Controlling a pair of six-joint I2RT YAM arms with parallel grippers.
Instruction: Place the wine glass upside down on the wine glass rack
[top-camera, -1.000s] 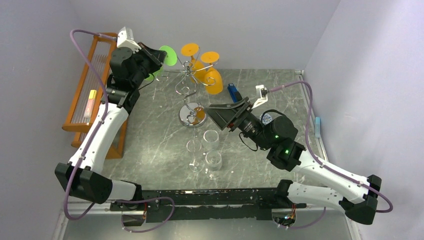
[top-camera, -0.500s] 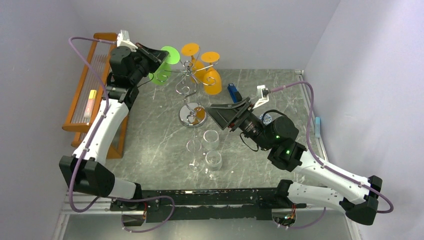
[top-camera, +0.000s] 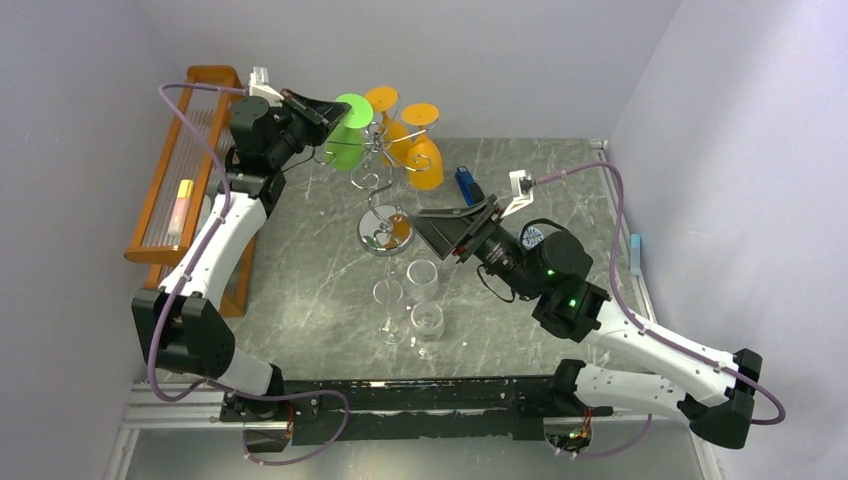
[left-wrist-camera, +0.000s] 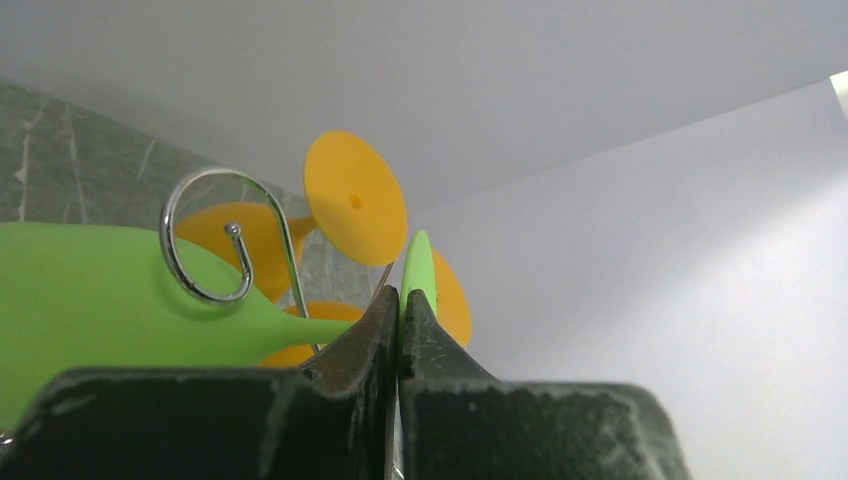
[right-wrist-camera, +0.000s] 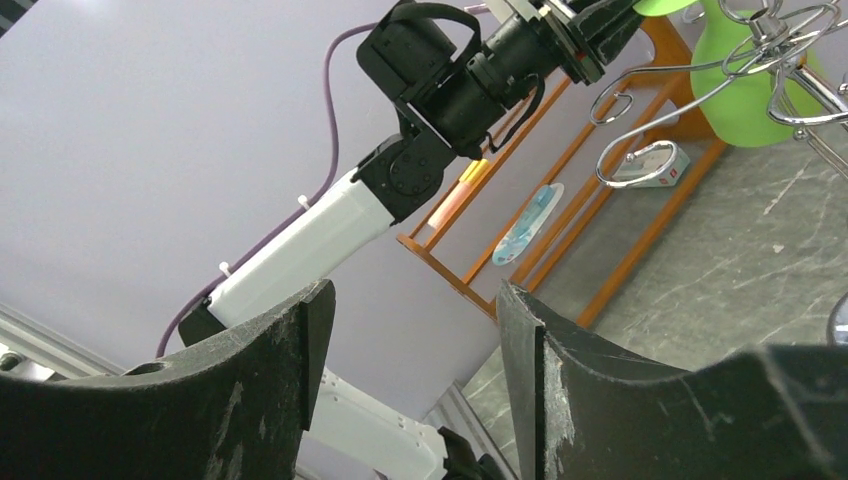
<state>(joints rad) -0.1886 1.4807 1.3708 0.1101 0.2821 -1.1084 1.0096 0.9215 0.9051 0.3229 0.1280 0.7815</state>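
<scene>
green wine glass (top-camera: 346, 148) carried right to rack (top-camera: 372, 183), foot pinched in clenched left gripper (left-wrist-camera: 401, 302), right gripper (right-wrist-camera: 415, 325) released

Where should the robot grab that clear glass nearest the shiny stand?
Probably by its thin stem, coming in level from the right side: the clear glass stands upright, and its round bowl looks too wide to pinch.

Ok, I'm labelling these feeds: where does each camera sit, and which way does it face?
Top external: above and behind, looking down on the wine glass rack; left arm and right arm show whole.
Left wrist: along its shut tool pinching the green wine glass, toward the rack's hooks.
Right wrist: leftward past its open tool at the left arm and orange shelf.
Shared: glass and rack, in all three.
</scene>
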